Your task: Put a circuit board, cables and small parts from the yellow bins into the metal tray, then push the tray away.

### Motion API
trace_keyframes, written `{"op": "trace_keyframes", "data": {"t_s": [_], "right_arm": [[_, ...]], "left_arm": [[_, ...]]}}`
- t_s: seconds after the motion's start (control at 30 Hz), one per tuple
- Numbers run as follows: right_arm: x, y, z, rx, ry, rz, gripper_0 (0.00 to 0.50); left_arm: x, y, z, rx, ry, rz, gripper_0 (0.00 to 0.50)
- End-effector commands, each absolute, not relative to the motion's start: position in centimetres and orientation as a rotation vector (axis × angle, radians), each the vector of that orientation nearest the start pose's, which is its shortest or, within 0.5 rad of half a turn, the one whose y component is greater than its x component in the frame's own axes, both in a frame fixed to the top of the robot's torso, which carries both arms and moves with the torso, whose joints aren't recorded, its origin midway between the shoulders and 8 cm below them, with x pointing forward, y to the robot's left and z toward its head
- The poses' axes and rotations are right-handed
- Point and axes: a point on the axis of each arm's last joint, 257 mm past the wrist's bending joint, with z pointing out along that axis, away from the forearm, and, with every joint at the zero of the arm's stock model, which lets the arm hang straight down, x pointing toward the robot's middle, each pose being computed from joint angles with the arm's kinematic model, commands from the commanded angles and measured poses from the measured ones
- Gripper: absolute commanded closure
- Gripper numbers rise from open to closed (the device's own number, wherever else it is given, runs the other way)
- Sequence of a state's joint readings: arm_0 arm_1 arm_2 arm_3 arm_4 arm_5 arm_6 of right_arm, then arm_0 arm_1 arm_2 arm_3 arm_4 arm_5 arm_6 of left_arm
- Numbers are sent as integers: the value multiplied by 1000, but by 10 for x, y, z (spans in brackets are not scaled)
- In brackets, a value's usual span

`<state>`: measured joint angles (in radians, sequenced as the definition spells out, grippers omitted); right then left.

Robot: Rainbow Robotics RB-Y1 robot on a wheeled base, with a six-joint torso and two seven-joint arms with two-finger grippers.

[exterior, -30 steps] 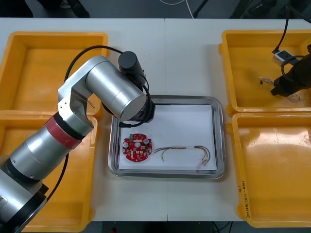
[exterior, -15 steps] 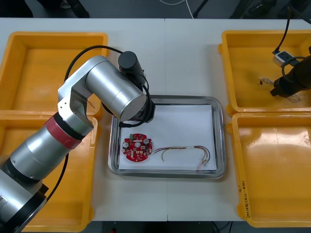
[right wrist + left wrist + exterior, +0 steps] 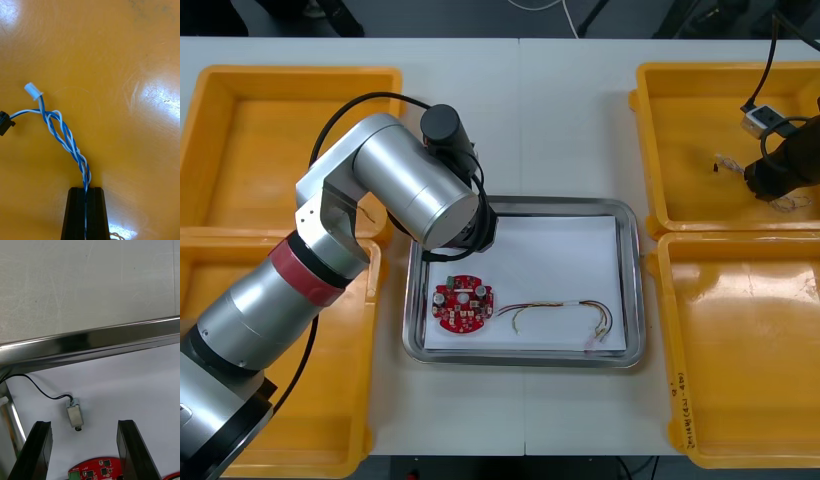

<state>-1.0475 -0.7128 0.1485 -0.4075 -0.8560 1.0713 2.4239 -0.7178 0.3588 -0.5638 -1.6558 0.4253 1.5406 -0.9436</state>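
Note:
My right gripper (image 3: 86,189) is shut on a twisted blue and white cable (image 3: 65,135) lying on the floor of the far right yellow bin (image 3: 700,110). The cable's white plug (image 3: 33,91) points away from the fingers. In the front view that gripper (image 3: 755,182) is low inside the bin. My left gripper (image 3: 84,423) stands open over the metal tray's (image 3: 93,341) far left corner. Between its fingers a small metal part (image 3: 75,415) on a thin black cable lies on the white liner. The round red circuit board (image 3: 463,307) and a red and yellow cable (image 3: 565,310) lie in the tray (image 3: 635,290).
My left arm (image 3: 400,185) covers the tray's far left corner in the front view. Two yellow bins (image 3: 270,130) flank the tray on the left. The near right bin (image 3: 740,340) sits close to the tray's right rim. A few small pieces (image 3: 725,162) lie near my right gripper.
My right gripper has closed on the blue and white cable and edged slightly right in the bin. My left arm has shifted a little to the left over the tray.

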Motion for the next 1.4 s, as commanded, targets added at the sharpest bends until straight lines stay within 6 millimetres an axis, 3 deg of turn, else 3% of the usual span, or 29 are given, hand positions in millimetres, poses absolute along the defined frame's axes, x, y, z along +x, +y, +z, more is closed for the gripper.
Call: {"op": "trace_keyframes", "data": {"t_s": [0.03, 0.33, 0.6, 0.93, 1.2, 1.4], "right_arm": [[596, -446, -252, -669, 2549, -157, 500], [613, -438, -218, -755, 2475, -203, 500], [608, -431, -179, -813, 2469, -181, 500], [575, -443, -137, -822, 2535, -114, 500], [524, -463, -105, -827, 2623, -161, 500], [498, -450, -83, -836, 2653, -207, 500]], "left_arm": [[497, 81, -219, 182, 2597, -85, 0], [488, 104, -167, 162, 2623, -93, 0], [492, 137, -130, 114, 2624, -72, 0], [503, 193, -101, 5, 2594, -34, 0], [504, 235, -73, -22, 2582, -37, 0], [509, 259, -66, -8, 2582, -24, 0]]}}
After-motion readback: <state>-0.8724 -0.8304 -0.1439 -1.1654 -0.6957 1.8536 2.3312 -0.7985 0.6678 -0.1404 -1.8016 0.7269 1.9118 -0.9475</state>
